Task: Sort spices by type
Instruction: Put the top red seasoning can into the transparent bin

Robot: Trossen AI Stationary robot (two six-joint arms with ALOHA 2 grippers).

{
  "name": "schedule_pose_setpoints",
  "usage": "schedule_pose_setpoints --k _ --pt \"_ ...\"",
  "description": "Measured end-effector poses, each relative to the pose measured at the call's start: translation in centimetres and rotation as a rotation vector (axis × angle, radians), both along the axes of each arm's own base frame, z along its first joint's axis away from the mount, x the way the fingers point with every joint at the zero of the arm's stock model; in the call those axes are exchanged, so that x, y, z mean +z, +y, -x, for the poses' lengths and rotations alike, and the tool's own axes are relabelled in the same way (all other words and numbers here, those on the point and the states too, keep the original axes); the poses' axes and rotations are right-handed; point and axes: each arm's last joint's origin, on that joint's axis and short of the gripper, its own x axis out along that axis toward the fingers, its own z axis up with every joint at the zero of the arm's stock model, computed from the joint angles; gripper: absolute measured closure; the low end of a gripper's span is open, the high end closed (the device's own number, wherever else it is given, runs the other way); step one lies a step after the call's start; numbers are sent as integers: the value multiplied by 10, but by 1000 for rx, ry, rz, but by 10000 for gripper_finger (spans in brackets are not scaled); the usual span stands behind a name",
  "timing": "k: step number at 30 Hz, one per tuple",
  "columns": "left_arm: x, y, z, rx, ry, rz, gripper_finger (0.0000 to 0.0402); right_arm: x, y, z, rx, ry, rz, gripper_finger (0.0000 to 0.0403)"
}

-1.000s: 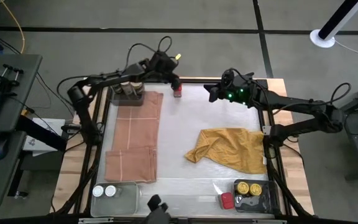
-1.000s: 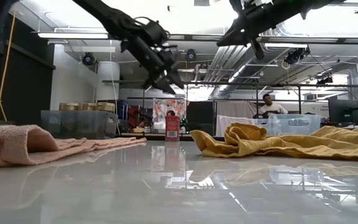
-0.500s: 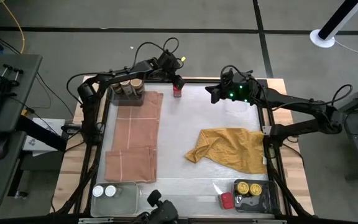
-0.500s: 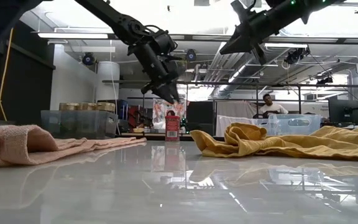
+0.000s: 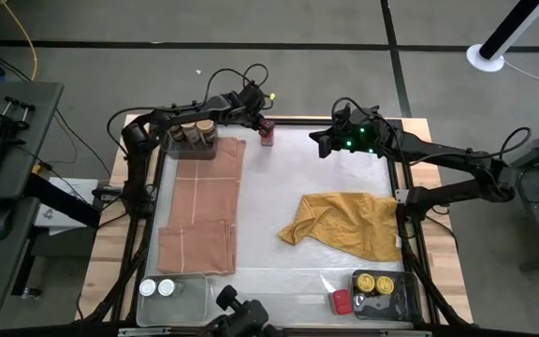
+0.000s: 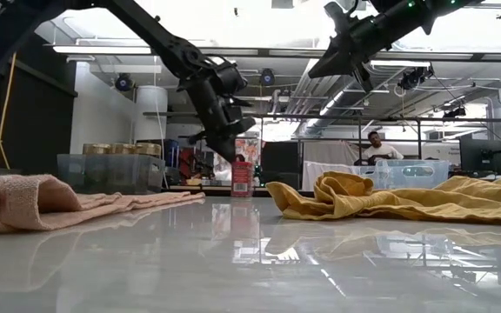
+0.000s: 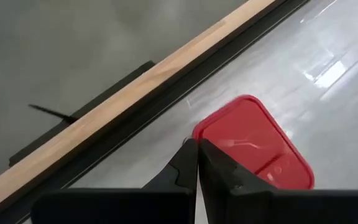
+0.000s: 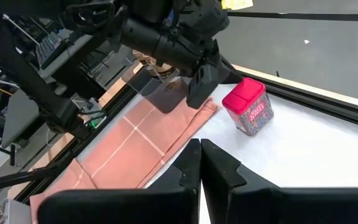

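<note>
By the table's far edge, upright red-lidded spice jar (image 8: 248, 106).

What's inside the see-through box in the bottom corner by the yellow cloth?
In the clear tray you can see two jars with gold lids side by side. A red-lidded jar sits at its edge; whether it's inside or just beside it isn't clear. What's in the jars is hidden.

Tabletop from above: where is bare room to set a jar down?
Bare: the strip between the pink cloth and the mustard cloth, and the far middle by the red-lidded jar. Crowded: the near right tray and the far left tray.
</note>
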Motion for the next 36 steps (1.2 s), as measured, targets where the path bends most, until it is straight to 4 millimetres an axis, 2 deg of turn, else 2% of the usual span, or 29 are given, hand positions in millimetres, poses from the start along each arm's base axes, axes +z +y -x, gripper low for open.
schedule_pose_setpoints --k 10,15,21,25,31,36 --pt "4 -12 -13 -26 -45 -34 401 -1 0 0 6 12 -12 402" --pt "2 -27 -20 -83 -15 -18 401 -4 1 2 16 40 -28 402" --pt "10 -43 -31 -130 -48 -37 401 -5 2 2 16 52 -33 402" --pt "0 -61 -40 -181 -10 -2 401 -6 2 2 16 55 -34 402" --pt "-8 -98 -61 -280 -12 -2 401 -6 2 2 18 55 -35 402" --pt "-14 -133 -82 -406 -89 34 401 -6 2 2 36 60 -22 402"
